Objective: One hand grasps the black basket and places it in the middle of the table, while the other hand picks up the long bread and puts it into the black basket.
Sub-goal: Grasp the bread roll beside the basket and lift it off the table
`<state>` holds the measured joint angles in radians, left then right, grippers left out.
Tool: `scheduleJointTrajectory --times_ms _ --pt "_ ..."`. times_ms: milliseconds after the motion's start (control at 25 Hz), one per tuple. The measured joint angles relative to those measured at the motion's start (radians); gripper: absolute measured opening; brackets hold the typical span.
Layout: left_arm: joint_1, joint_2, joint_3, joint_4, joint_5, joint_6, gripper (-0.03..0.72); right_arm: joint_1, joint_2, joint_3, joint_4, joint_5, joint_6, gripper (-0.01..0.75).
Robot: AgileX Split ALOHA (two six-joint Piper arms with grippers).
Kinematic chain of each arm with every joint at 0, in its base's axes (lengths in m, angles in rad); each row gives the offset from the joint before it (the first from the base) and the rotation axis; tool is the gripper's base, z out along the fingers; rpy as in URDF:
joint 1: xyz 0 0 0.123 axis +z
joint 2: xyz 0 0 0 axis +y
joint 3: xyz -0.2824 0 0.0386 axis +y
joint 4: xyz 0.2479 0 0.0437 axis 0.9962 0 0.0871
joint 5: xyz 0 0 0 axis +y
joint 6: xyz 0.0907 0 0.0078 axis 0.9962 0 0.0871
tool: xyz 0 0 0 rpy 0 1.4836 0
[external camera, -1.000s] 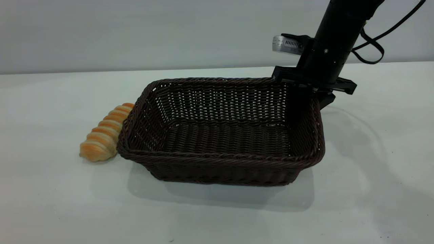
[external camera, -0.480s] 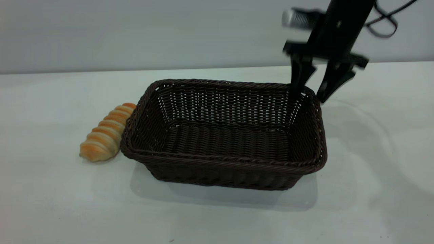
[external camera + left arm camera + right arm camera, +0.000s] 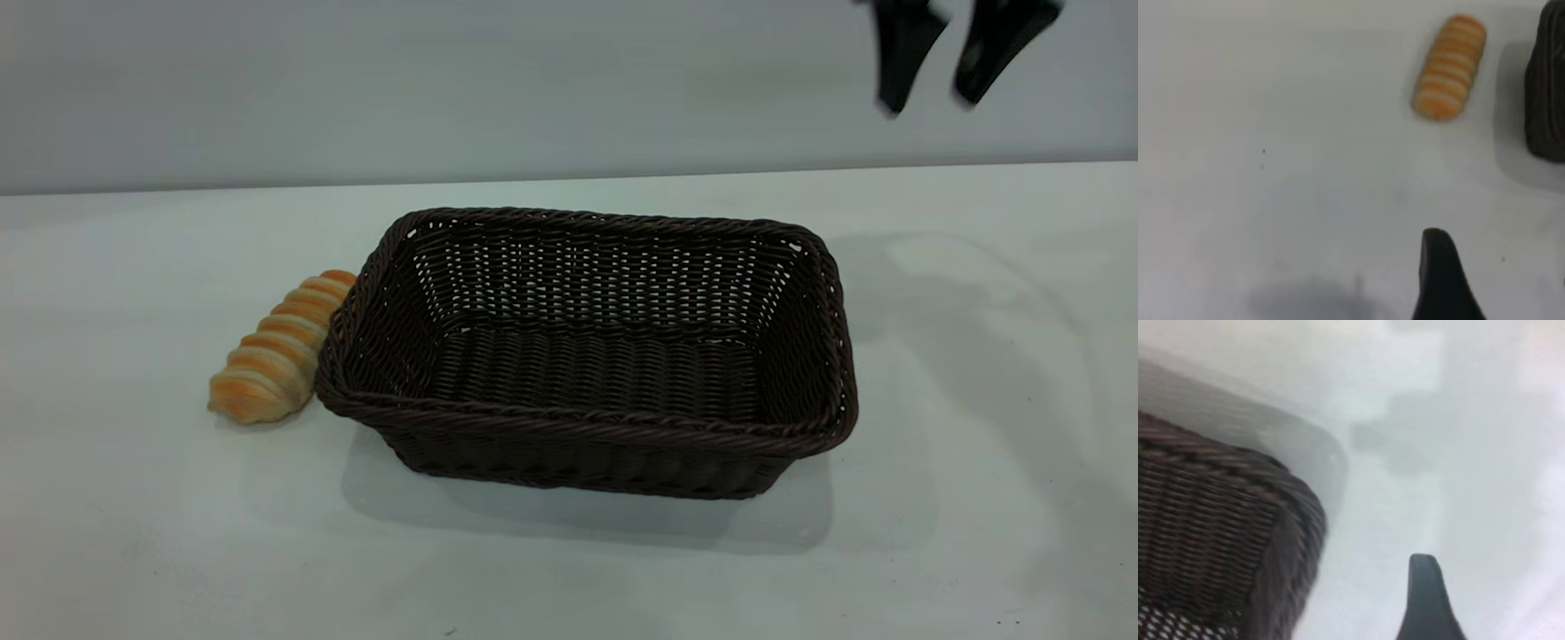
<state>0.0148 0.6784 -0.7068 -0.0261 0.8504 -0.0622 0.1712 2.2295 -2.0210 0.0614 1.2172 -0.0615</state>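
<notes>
My right gripper [image 3: 933,96] hung high above the desk [image 3: 978,356], up & beyond the far right corner of the black basket [image 3: 587,356], jaws apart w/ a clear gap between the two pointed fingers [image 3: 898,53], holding nothing. The basket sat flat on the desk near the middle, empty, braided rim unbroken, long side facing the ext. camera. The long bread [image 3: 276,351] lay on the desk just beside the basket's left short end, its far tip at the rim; couldn't tell if it actually touched. It wasn't in the basket yet. From my right wrist cam, one basket corner [image 3: 1218,540] & one finger [image 3: 1426,600] showed, w/ bare desk [image 3: 1485,453] around. My left gripper [image 3: 1441,280] wasn't visible in the ext. view; its wrist cam showed only one dark finger over bare desk [image 3: 1271,133], the bread [image 3: 1450,68] lying well apart from it and a basket edge [image 3: 1546,80] near the bread. My left jaws were apart.
</notes>
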Motion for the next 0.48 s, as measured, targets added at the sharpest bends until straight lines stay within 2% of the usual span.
scheduleJointTrajectory --times_ms 200,480 --pt "0.0 0.182 -0.03 -0.052 -0.013 0.09 0.468 0.0 -0.241 0.237 -0.026 0.001 0.003 0.536" --pt "0.0 0.435 -0.042 -0.251 -0.17 0.354 0.468 0.0 -0.647 0.684 -0.014 0.005 0.006 0.536"
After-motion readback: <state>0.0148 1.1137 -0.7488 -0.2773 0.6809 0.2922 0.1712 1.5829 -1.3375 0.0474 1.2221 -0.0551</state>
